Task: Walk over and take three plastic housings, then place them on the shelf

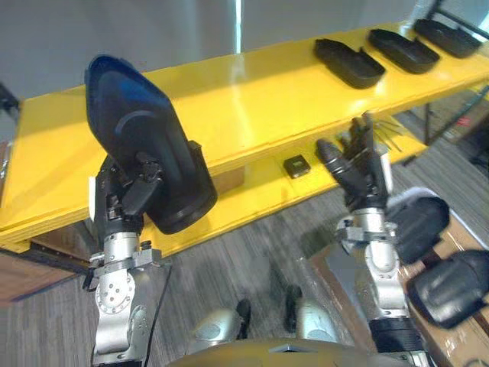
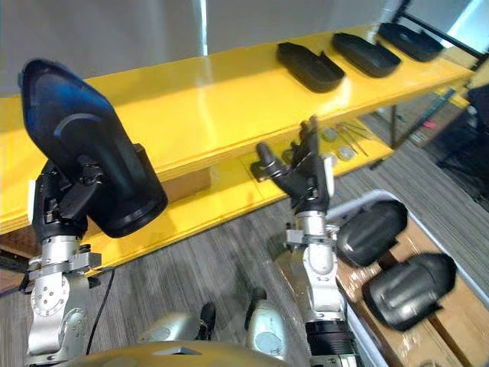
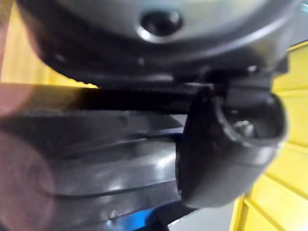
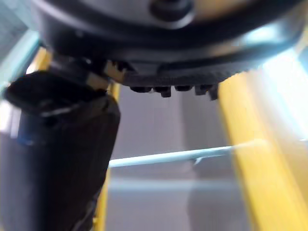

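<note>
Left eye view, nearest first. The left hand (image 1: 126, 195) is clamped on the lower end of one black housing (image 1: 141, 138), thumb and fingers curled round it. The housing stands nearly upright, leaning toward the robot's left, with most of its bulk above the grip. The right hand (image 1: 359, 172) is raised, fingers straight and spread, holding nothing. Below it, two spare housings (image 1: 416, 225) (image 1: 451, 287) lie in a box (image 2: 458, 237) on the floor.

Beyond the hands is the yellow shelf (image 1: 252, 84). A small black block (image 1: 296, 165) sits on its lower board. At the far right of the top board three housings lie in a row (image 1: 349, 61) (image 1: 403, 50) (image 1: 447, 37), well apart from the held one.

Risks, as judged:
- The grip is low on a tall load, so the housing may pivot or slip when it is tilted to lay flat.
- The housing's lower end sits about level with the top board's front edge. A low approach could knock that edge and jar the grip.
- Released short, the housing could overhang the edge and fall.
- The free hand is not supporting the load.
</note>
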